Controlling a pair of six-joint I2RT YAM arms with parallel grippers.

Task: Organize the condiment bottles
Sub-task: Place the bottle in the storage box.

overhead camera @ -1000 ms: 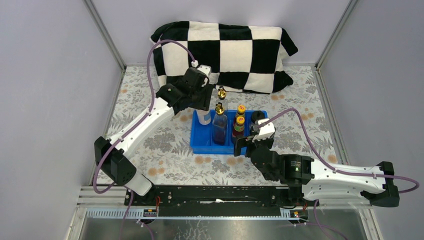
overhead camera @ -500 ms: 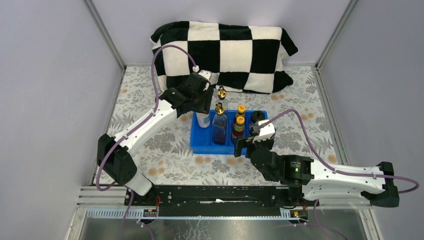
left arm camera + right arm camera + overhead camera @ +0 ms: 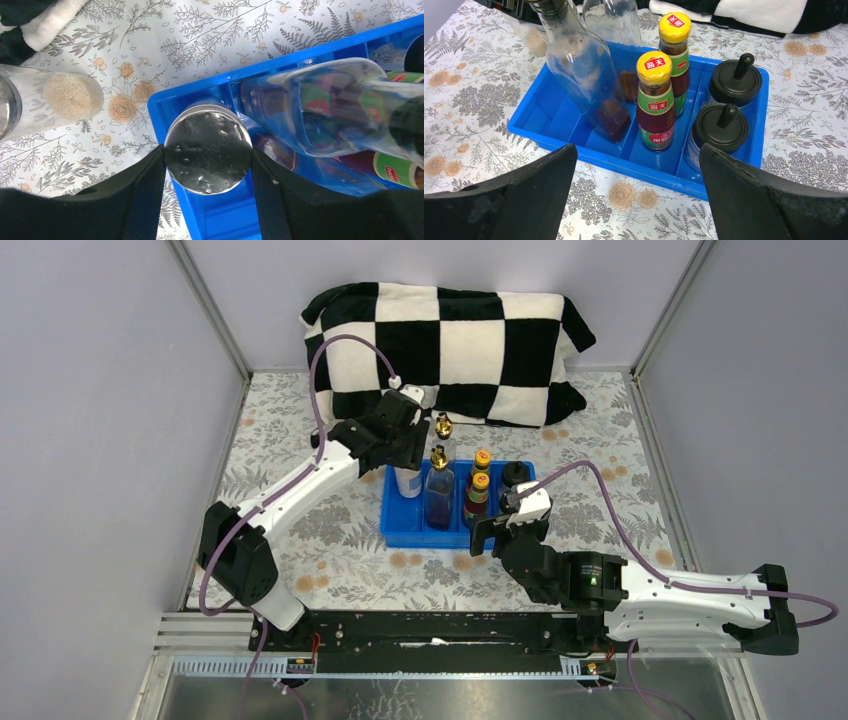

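**Top external view.** The left gripper [image 3: 405, 448], upper centre, is clamped on a grey-lidded jar [image 3: 407, 480] at the upper-left corner of the blue tray [image 3: 400, 532]. Gold-topped bottles [image 3: 438, 458], yellow-capped sauce bottles [image 3: 480, 482] and black-capped shakers [image 3: 514, 474] stand in the tray. The right gripper [image 3: 497, 529] hovers at the tray's lower-right edge.

**Left wrist view.** Both fingers [image 3: 145, 192] press the sides of the jar's metal lid [image 3: 207, 152], centre frame, over the tray's leftmost compartment. Whether its base rests there cannot be told. A second jar [image 3: 55, 102], holding pale grains, is outside the tray on the floral cloth [image 3: 200, 30], upper left.

**Right wrist view.** The right gripper's fingers [image 3: 524, 200] are spread wide in the lower corners and grasp nothing. In the tray, the clear bottles are on the left, the sauce bottles in the centre and the shakers on the right.
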